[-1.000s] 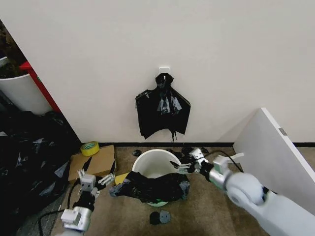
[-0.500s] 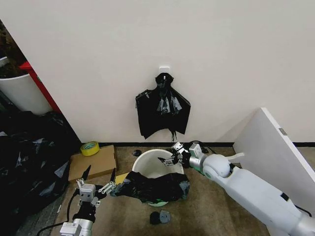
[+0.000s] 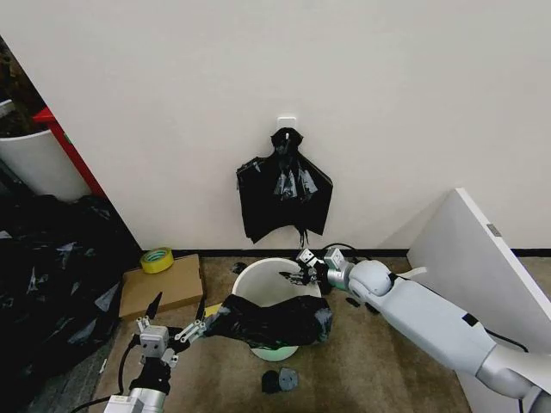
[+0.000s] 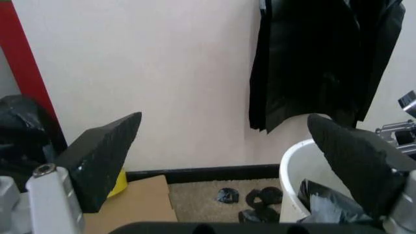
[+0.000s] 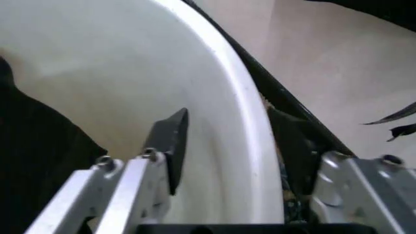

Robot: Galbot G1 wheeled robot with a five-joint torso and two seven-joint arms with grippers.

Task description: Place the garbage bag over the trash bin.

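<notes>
Your right tool [image 3: 297,274] has advanced to the trash bin [image 3: 258,274], jaws half closed astride its far rim. The garbage bag [image 3: 271,320] drapes the near rim only. Left tool [image 3: 176,323], spread wide, touches the bag's end.

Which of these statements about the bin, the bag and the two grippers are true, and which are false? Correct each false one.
1. The garbage bag covers the whole rim of the trash bin. False: it drapes over the near side alone; the far rim is bare.
2. The right gripper straddles the bin's rim, one finger inside. True.
3. The left gripper is shut. False: its fingers are spread wide.
4. A bunch of black bags hangs on the wall behind the bin. True.
5. The tape roll lies inside the bin. False: it sits on the cardboard.
</notes>
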